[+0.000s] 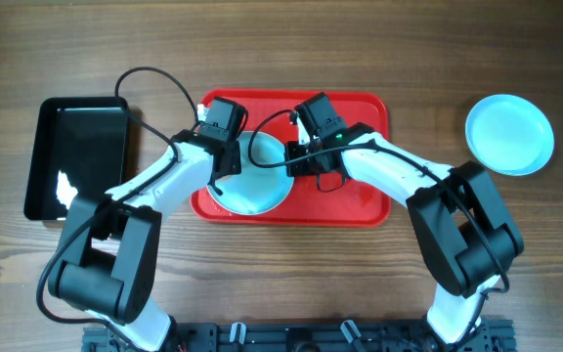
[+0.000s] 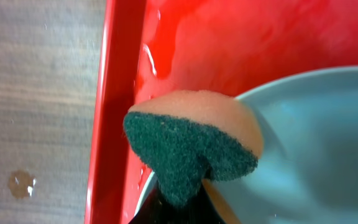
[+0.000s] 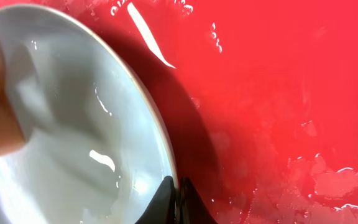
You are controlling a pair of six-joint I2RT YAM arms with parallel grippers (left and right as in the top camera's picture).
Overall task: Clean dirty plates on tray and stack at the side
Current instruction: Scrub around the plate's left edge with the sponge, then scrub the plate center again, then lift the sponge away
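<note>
Left gripper [image 2: 174, 204] clamps a sponge [image 2: 191, 144] on the plate [image 2: 319, 149] in the red tray [image 1: 360, 203], right gripper [image 3: 178, 200] pinching that plate's rim.

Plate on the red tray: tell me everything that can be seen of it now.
The plate is round and shallow, pale mint with a whiter centre, glossy and wet, with no smears showing. It sits in the left arm's half of the tray; a dark shadow under one edge suggests that side is raised. The right gripper is shut on that rim. The sponge, green scourer on peach foam, held in the left gripper, presses on its inner wall.
</note>
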